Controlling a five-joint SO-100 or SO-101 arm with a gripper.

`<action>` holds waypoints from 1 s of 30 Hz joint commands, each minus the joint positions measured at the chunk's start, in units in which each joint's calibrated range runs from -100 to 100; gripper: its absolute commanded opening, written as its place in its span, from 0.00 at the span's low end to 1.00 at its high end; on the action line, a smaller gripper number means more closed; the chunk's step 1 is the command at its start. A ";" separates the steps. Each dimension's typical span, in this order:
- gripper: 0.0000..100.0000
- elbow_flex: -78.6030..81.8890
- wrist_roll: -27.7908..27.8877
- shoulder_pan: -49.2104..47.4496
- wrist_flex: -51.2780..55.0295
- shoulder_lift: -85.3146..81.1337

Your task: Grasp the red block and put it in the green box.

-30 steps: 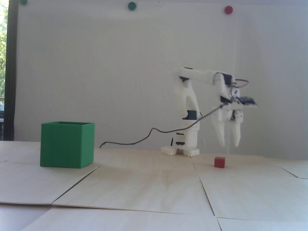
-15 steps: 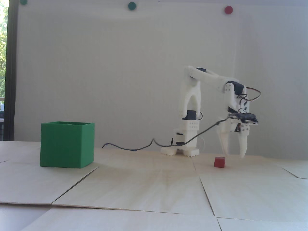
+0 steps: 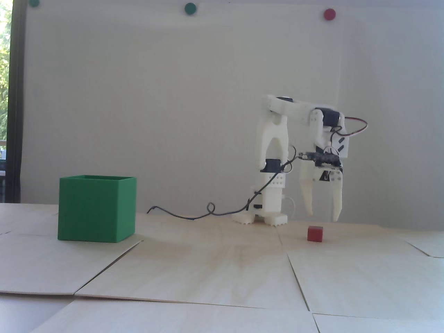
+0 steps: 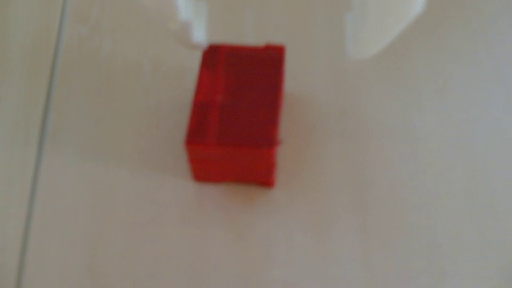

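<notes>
The red block (image 3: 315, 233) is a tiny cube lying on the pale wooden table, right of the arm's base. In the wrist view the red block (image 4: 238, 116) fills the middle, blurred. My white gripper (image 3: 323, 216) hangs open just above the block, pointing down, nothing between its fingers. Two white fingertips (image 4: 194, 27) enter the wrist view from the top edge, spread wider than the block, and the gripper (image 4: 279, 49) sits at the block's far edge. The green box (image 3: 96, 208) stands far to the left in the fixed view, open at the top.
A black cable (image 3: 208, 211) trails over the table from the arm towards the box. The white arm base (image 3: 265, 216) stands behind the block. Wooden panels (image 3: 208, 270) with seams cover the table. Round magnets (image 3: 329, 14) are stuck on the wall behind.
The gripper dropped towards the table to the right of the block, then shifted left and rose a little, so it now hangs over the block. The block shifted very slightly left.
</notes>
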 commanded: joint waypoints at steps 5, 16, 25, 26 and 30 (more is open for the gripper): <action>0.18 -7.07 0.19 2.22 4.31 -8.60; 0.18 5.44 0.30 2.22 -3.37 -8.68; 0.18 12.54 -0.02 2.30 -9.86 -8.68; 0.18 12.99 -0.02 2.30 -10.36 -8.68; 0.18 15.29 -0.02 2.30 -12.64 -8.68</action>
